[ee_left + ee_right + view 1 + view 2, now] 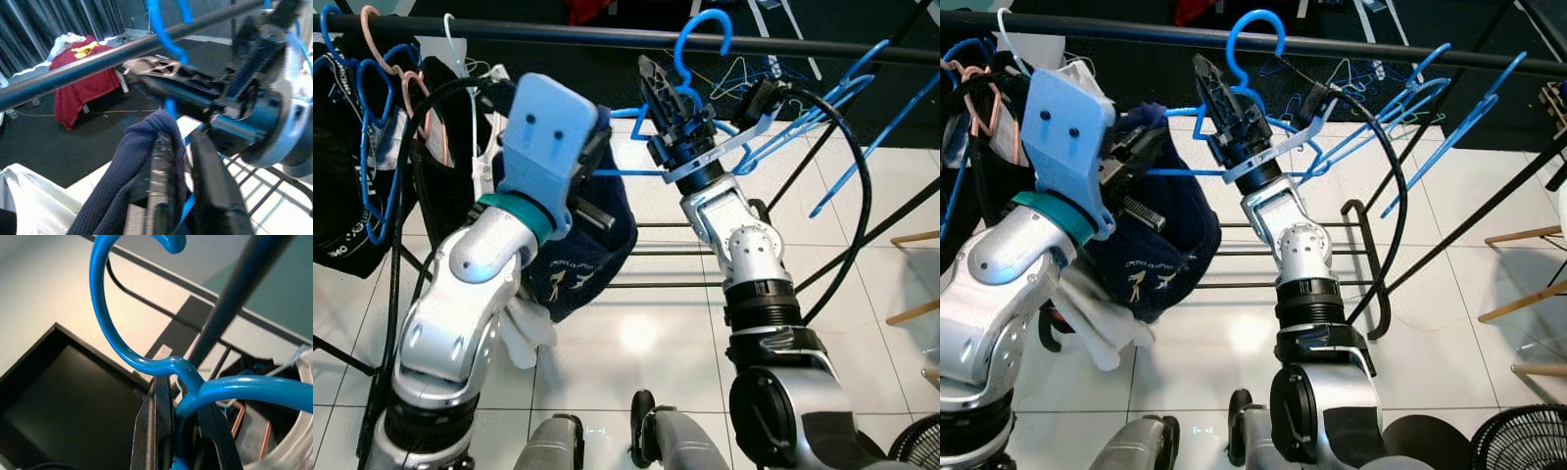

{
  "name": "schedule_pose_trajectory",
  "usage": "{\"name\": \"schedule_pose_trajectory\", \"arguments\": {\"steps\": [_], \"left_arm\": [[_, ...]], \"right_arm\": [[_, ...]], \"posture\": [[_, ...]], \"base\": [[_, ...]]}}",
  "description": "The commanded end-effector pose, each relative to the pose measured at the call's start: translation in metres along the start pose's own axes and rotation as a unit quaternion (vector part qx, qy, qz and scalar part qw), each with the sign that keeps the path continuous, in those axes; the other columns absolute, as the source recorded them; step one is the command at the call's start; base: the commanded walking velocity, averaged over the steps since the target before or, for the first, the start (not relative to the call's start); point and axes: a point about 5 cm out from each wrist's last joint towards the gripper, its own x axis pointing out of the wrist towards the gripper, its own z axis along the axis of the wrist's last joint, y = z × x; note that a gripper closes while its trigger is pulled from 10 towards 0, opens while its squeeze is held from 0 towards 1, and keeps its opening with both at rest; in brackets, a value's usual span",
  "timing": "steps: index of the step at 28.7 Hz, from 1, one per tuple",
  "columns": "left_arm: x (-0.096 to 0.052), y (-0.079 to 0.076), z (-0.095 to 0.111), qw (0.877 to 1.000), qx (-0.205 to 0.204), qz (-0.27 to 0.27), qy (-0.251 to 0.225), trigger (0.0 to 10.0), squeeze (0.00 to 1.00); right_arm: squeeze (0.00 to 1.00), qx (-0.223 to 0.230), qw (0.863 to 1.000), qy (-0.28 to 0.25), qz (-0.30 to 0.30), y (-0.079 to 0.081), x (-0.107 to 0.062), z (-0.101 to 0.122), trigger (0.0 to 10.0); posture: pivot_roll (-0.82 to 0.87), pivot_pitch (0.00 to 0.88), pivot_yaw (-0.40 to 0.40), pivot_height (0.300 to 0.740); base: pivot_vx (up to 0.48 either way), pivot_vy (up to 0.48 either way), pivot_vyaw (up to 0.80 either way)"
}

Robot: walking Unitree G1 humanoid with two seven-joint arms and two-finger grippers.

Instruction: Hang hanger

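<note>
Up by the rail [607, 37], right claw [674, 110] clamps the blue hanger [705, 39] neck.

the left gripper's [1131, 171] fingertips are buried in the navy garment [1160, 250]; the blue hanger's [705, 59] left shoulder vanishes under that cloth; the clothes rail [607, 37] runs off both upper edges; the left wrist view is blurred.

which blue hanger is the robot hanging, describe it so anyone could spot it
Start at the black rail across the top. Below its middle, the right gripper grips a blue hanger by the neck, hook at the rail. Unlike its neighbours, it carries a navy garment.
</note>
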Motion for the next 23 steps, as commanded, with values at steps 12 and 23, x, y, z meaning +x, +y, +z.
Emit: {"name": "schedule_pose_trajectory", "arguments": {"steps": [12, 23], "left_arm": [[-0.007, -0.001, -0.001, 0.999, 0.014, 0.007, -0.029, 10.0, 1.00], [-0.012, 0.038, -0.011, 0.989, -0.085, 0.124, 0.004, 10.0, 0.00]], "right_arm": [[0.00, 0.087, 0.996, -0.018, 0.011, 0.002, 0.004, -0.041, 10.0], [0.00, 0.073, 0.997, -0.034, 0.001, 0.000, -0.002, -0.029, 10.0]], "posture": [[0.12, 0.145, 0.035, 0.740], [0.12, 0.155, 0.044, 0.740]], "base": [[0.000, 0.000, 0.00], [0.000, 0.000, 0.00]]}}
